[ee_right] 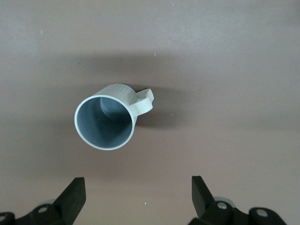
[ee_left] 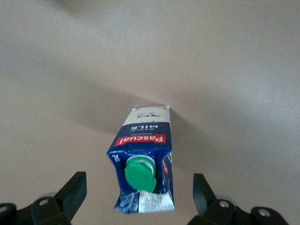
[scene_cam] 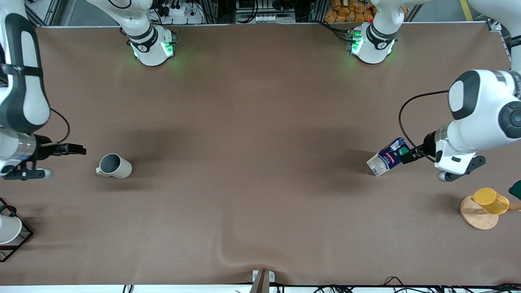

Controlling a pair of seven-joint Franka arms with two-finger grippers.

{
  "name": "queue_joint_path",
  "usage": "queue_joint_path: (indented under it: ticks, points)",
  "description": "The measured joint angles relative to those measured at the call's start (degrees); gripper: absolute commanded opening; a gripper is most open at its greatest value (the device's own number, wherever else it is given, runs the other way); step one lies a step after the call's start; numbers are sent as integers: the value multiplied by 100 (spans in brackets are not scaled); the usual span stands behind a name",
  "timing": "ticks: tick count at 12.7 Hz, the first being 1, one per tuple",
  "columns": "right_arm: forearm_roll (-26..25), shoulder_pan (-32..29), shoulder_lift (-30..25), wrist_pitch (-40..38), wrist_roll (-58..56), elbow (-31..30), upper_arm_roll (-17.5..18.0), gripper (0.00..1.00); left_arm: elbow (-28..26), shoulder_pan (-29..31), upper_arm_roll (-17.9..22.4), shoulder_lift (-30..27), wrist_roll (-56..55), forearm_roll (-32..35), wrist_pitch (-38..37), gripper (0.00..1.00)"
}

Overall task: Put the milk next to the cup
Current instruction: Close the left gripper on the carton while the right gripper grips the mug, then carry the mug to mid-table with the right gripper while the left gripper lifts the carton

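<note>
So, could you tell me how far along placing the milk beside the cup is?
Nothing is placed yet. The milk stands at the left arm's end, beyond the open fingers of the left gripper, ungrasped. The cup sits at the right arm's end near the moving, open right gripper. Grasping, carrying and placing remain.

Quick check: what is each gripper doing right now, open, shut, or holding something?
Left gripper: open, fingers short of the milk carton, not clamped.
Right gripper: open, empty, near the cup.

We note a matt brown cloth table cover (scene_cam: 252, 171), faintly wrinkled. The milk (ee_left: 145, 159) is glossy printed card with a smooth green plastic cap (ee_left: 139, 173). The cup (ee_right: 112, 119) looks matt ceramic. Wooden disc (scene_cam: 477, 215), smooth.
</note>
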Motion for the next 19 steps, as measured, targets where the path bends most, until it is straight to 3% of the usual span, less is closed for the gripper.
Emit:
queue_joint_path:
  ticks: [3,5,10,11,13,16,19]
  points:
    - [0,1,285,375,-2,-68,19,88,-183,1,0,-10,-125,0,95,100]
    - [0,1,471,621,-2,-79,21,70,-211,1,0,-13,-226,0,96,100]
    - [49,18,724,777,0,-96,62,66,-336,-19,-13,-13,-475,0,103,100]
    - [91,27,744,781,0,-118,69,61,-354,-22,-13,-12,-493,0,117,100]
    - [115,45,782,801,1,-134,77,40,-388,-24,-13,-8,-506,0,158,100]
    - [121,48,843,814,1,-167,78,0,-423,-24,-13,9,-511,0,178,100]
    - [133,50,852,831,2,-191,81,0,-456,-23,-12,18,-515,0,213,100]
